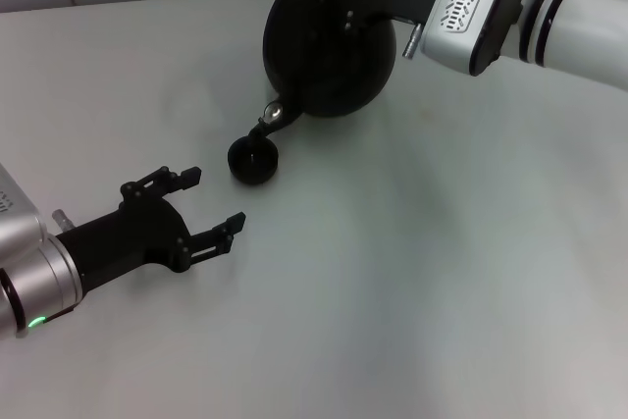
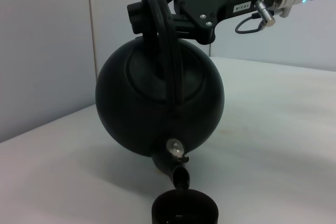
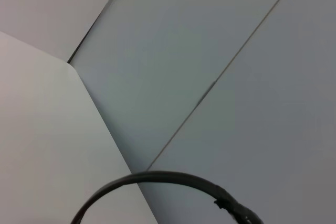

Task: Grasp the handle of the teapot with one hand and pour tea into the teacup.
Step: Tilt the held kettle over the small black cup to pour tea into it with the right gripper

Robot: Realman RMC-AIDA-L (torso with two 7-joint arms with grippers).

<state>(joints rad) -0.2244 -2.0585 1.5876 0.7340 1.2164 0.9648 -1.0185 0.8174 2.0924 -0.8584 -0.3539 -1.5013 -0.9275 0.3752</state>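
Worktop [image 1: 422,272], pale grey and matte, filled the head view and met plain light wall panels behind. Next in size, the teapot [image 1: 329,41] hung tilted above it near the far edge, spout down toward the robot's left, held by the right tool [image 2: 157,14], which was clamped on the handle [image 2: 165,51] at its top. The left tool [image 1: 208,201] hovered low over the worktop near the robot, just short of the teacup, its fingers [image 1: 182,178] spread apart and holding nothing. Smallest, the teacup [image 1: 253,161] sat on the worktop directly under the spout tip. The head and left wrist views showed the spout's metal rivet, and only the left wrist view a small white label on the right tool, too small to read. The right wrist view showed only a curved arc of the handle against wall panels and the worktop.
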